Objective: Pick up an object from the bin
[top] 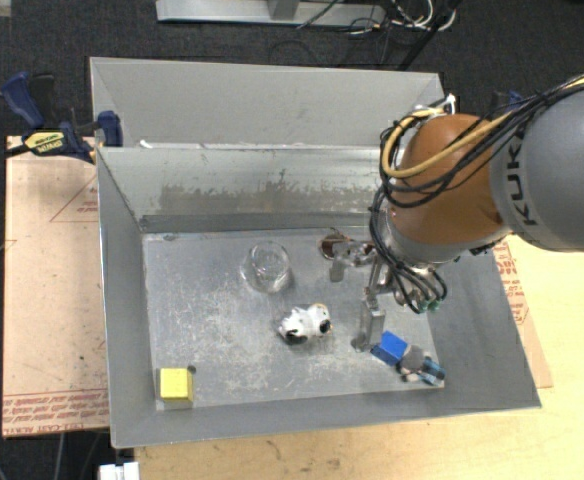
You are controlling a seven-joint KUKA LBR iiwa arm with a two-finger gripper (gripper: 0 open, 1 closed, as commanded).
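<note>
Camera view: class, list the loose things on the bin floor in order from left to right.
Yellow block → clear cup → white-and-black toy → blue piece

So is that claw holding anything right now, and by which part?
Nothing that I can see. The gripper hangs low in the bin, just left of a small blue block, with nothing visibly in its grasp.
</note>
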